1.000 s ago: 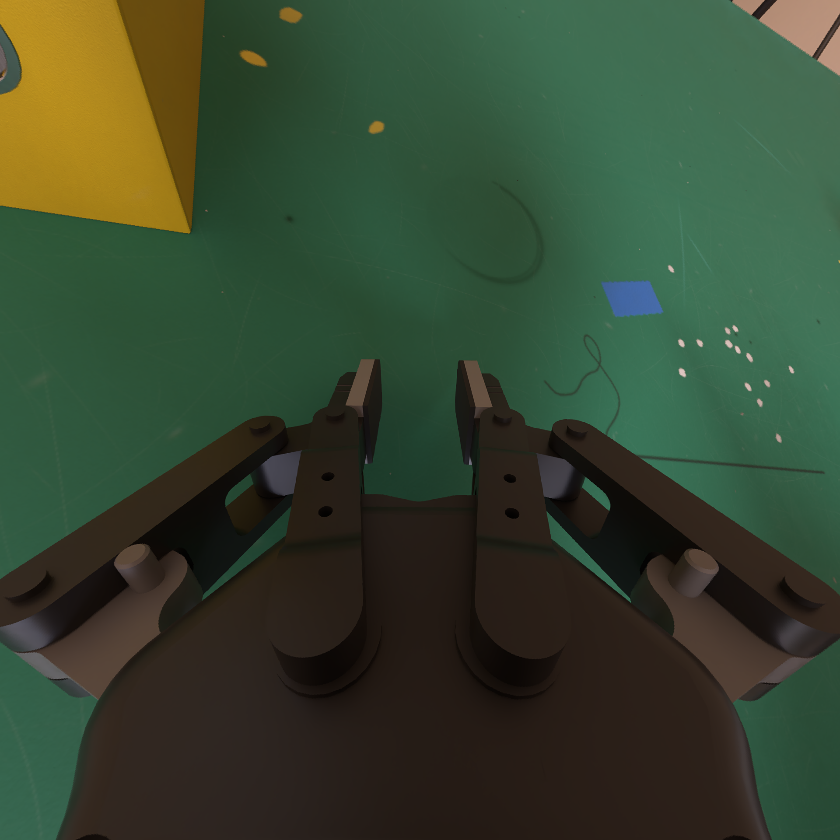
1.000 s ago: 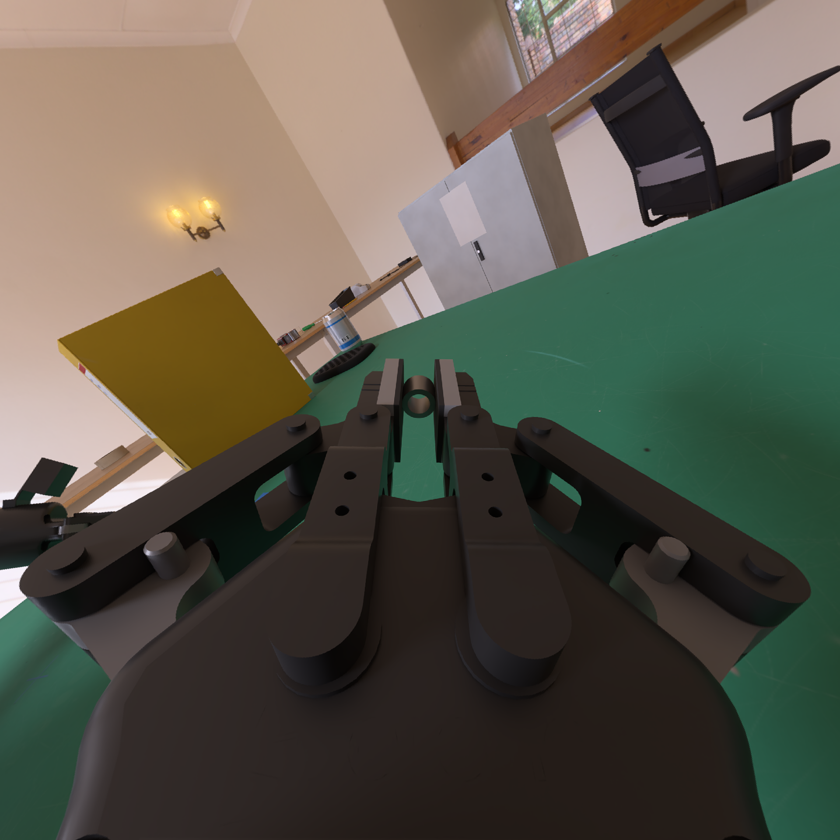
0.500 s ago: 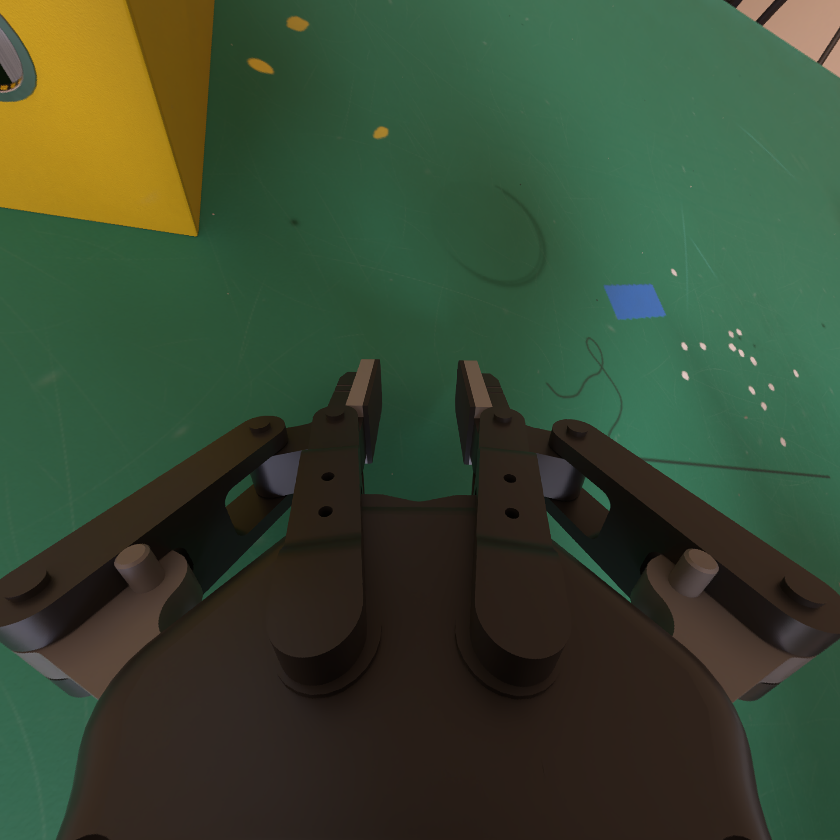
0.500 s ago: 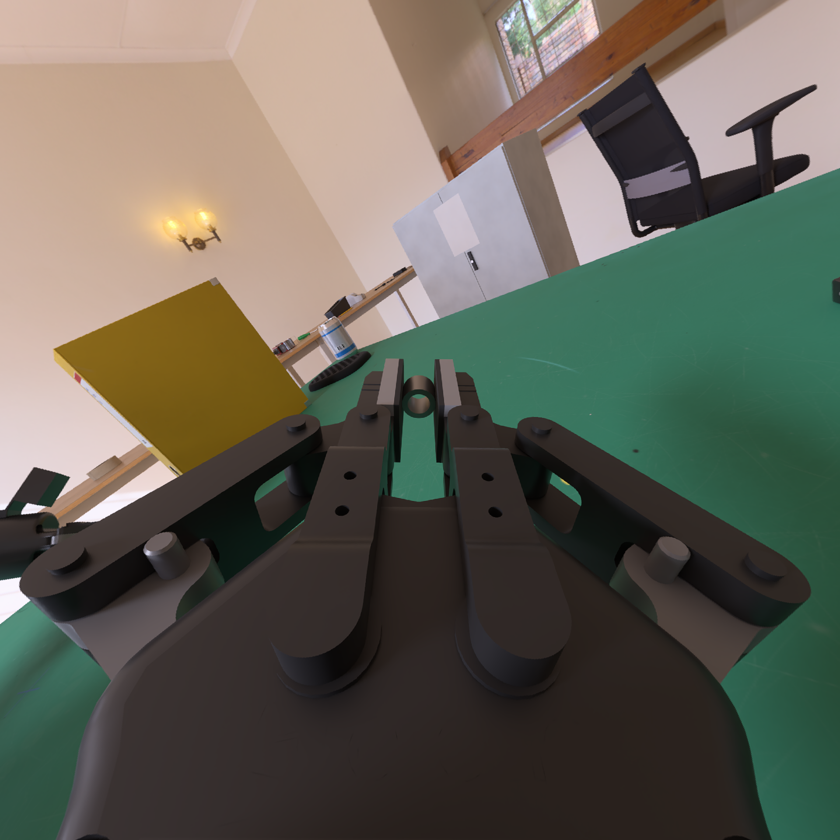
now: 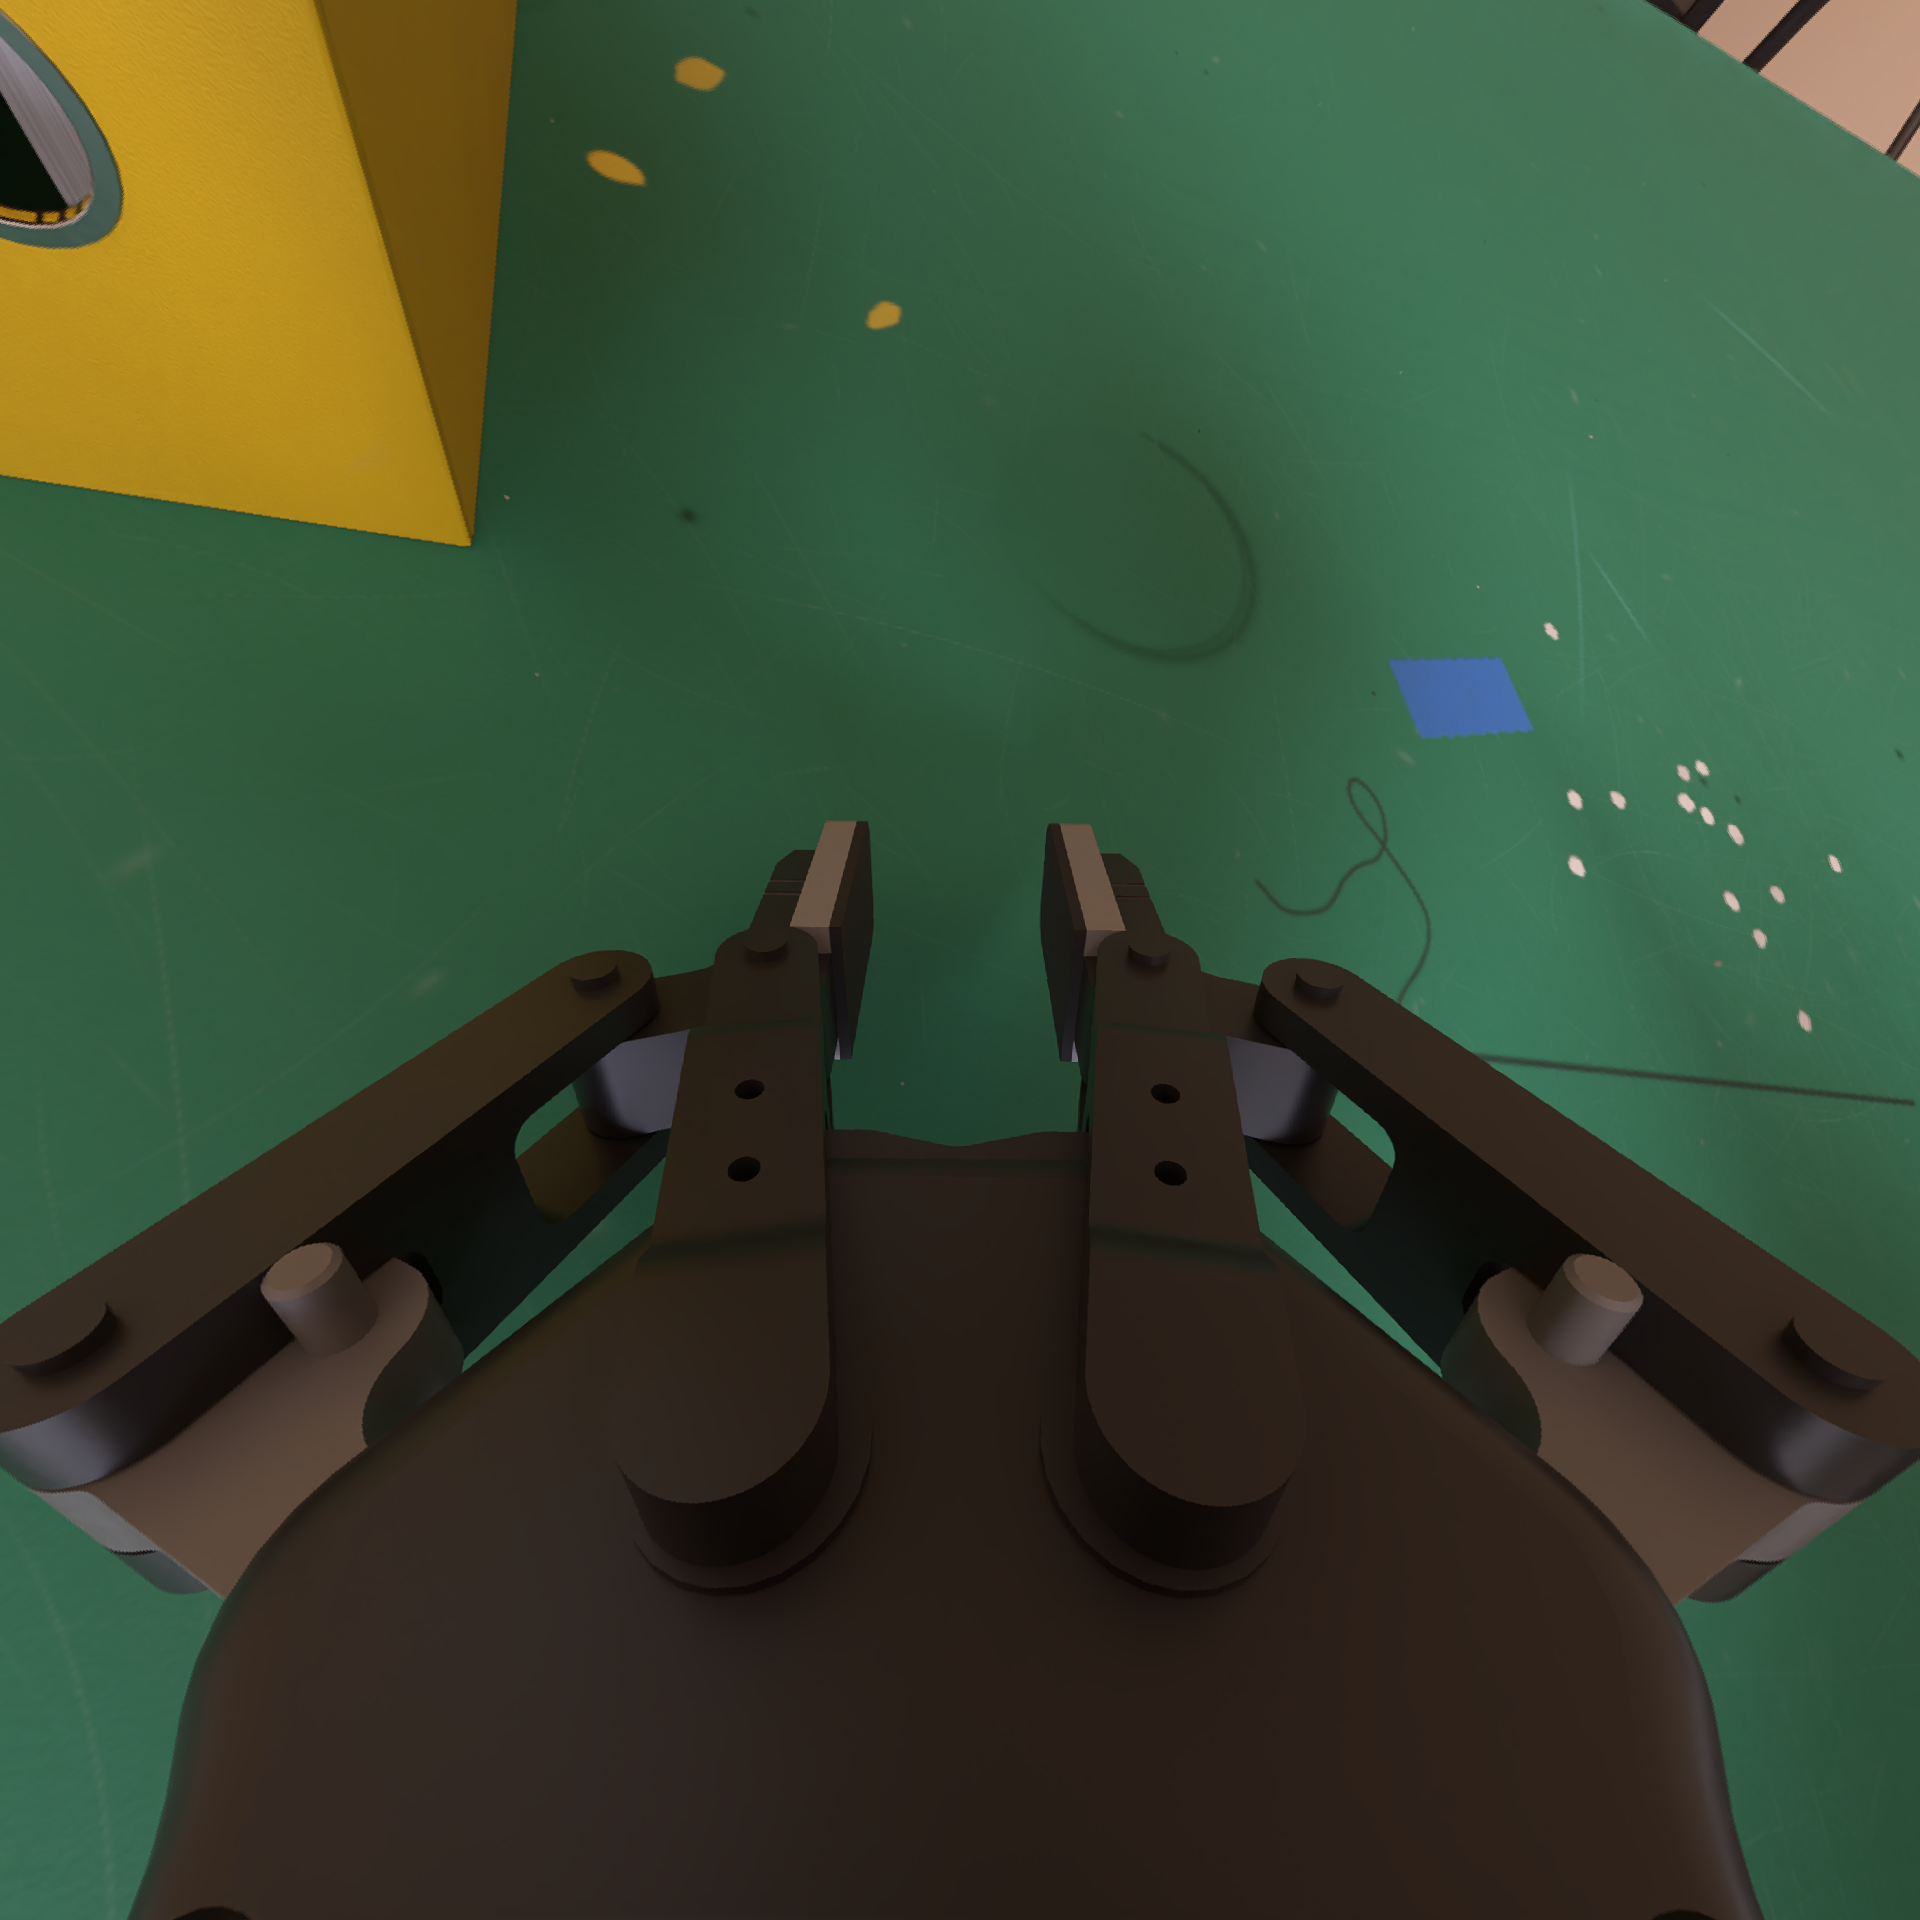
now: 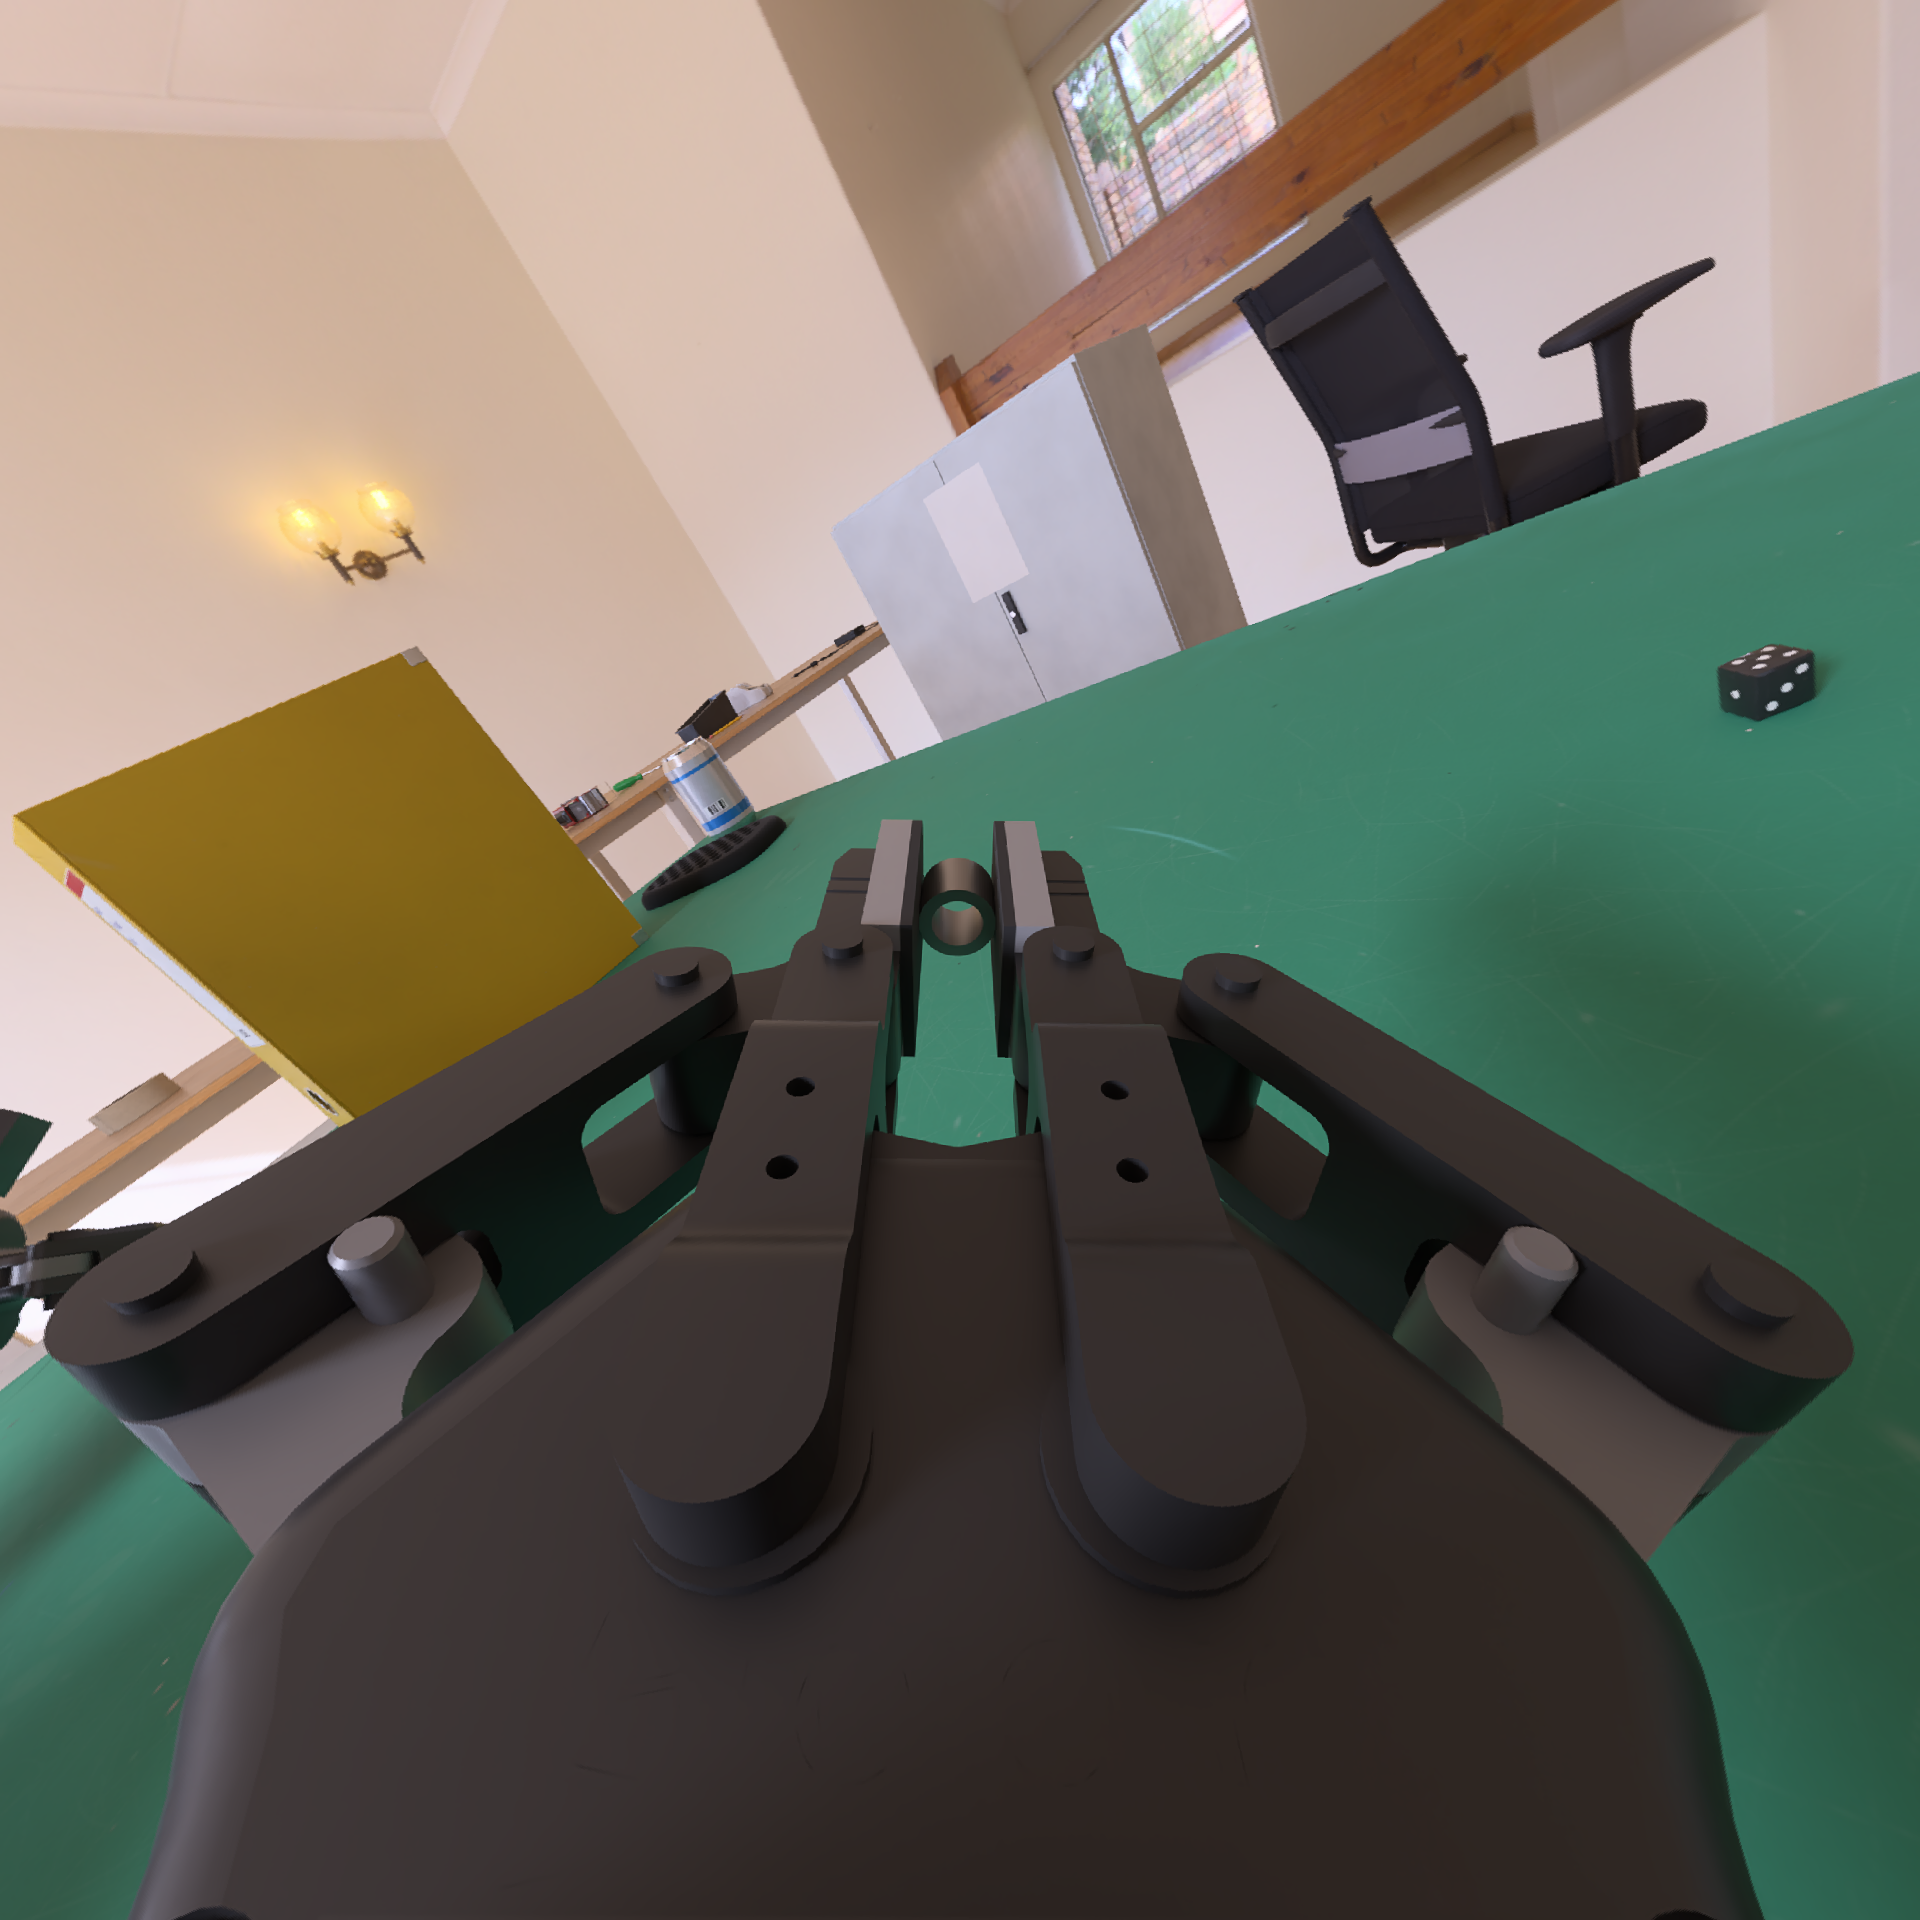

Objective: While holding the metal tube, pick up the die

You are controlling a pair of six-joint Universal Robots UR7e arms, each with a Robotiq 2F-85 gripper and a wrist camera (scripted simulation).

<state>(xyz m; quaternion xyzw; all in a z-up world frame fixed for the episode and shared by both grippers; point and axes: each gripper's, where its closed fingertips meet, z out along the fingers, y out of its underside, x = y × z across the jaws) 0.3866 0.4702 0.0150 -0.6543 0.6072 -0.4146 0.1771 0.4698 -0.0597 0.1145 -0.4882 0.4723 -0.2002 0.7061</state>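
Observation:
My right gripper [image 6: 957, 883] is shut on a short dark metal tube [image 6: 956, 914], held end-on between its pads above the green table [image 6: 1455, 935]. A black die with white pips [image 6: 1766, 682] sits on the table far to the right of that gripper. My left gripper [image 5: 956, 883] is open and empty, hovering over bare green table [image 5: 935, 623]. The die does not show in the left wrist view.
A large yellow box [image 5: 208, 260] with a round hole stands at the upper left of the left wrist view, and shows in the right wrist view [image 6: 312, 883]. A can [image 6: 707, 795] and a dark flat object [image 6: 712, 862] lie beyond it. A blue patch [image 5: 1460, 696] marks the table.
The right wrist view has turned, bringing the die into view at the right. The left gripper has drifted slightly; the yellow box and table marks shifted a little right and down.

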